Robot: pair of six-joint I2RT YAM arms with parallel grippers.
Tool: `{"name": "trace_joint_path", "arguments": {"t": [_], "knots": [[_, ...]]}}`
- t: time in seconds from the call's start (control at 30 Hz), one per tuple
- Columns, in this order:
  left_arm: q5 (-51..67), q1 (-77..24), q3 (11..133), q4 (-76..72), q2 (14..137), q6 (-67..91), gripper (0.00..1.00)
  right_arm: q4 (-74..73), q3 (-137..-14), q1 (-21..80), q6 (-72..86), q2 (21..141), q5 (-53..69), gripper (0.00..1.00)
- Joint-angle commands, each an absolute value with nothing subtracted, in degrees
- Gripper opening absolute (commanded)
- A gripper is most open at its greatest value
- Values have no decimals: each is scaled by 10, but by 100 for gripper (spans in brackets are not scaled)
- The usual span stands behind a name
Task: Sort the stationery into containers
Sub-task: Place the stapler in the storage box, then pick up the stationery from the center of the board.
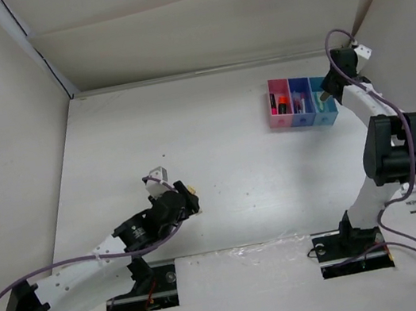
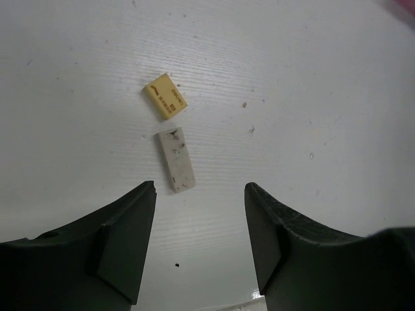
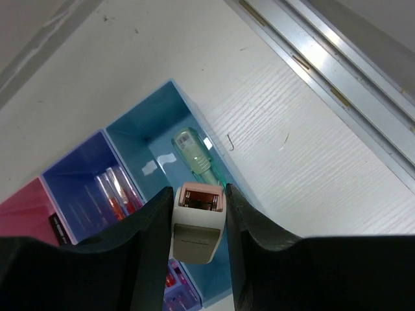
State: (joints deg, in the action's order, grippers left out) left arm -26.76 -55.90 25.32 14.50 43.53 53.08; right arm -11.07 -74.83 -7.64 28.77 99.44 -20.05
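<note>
My right claw (image 3: 198, 194) is clamped on a beige eraser (image 3: 196, 241) with a pink end. It hangs above the light blue bin (image 3: 146, 129), close to the wall shared with the darker blue bin (image 3: 71, 178). A green pen (image 3: 194, 152) already lies in the light blue one. If I let go here, the eraser may clip that shared wall and tip into the wrong bin, or bounce off the green pen and hop out over the rim.

My left claw (image 2: 200, 188) stands apart, holding nothing, low over the surface (image 2: 311, 97). A grey eraser (image 2: 176, 160) lies just ahead of it, nearer the left finger, with a yellow eraser (image 2: 165, 96) just beyond it. Since the grey one sits off centre, closing as I am could shove it sideways. The two lie so near each other that I might nudge the yellow one away.
</note>
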Motion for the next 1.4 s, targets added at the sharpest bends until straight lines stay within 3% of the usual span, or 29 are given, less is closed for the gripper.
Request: {"name": "trace_joint_path", "arguments": {"t": [0.0,0.2,0.23,0.27,0.3,0.33,0.47,0.67,0.87,1.03,1.37], "knots": [[-271,-561,241,151,435,554,53,-121,-782,-64,270,1013,-250,16],[-271,-561,236,151,435,561,53,-134,-815,-35,257,1056,-272,20],[-271,-561,236,151,440,561,53,-141,-815,-35,257,1056,-279,27],[-271,-561,236,151,446,561,53,-142,-807,-30,257,1050,-279,41],[-271,-561,236,151,446,561,53,-142,-802,-30,257,1050,-279,41],[-271,-561,236,151,454,561,53,-142,-802,-30,262,1040,-285,55],[-289,-561,236,141,488,561,51,-141,-793,-30,268,1002,-275,68],[-308,-561,257,128,540,561,37,-142,-754,-8,268,888,-256,69],[-336,-561,287,123,657,566,35,-117,-647,54,281,750,-193,69],[-359,-621,317,148,721,627,34,-92,-571,112,293,656,-172,69],[-387,-669,335,165,757,725,34,-87,-516,193,287,603,-178,69]]}}
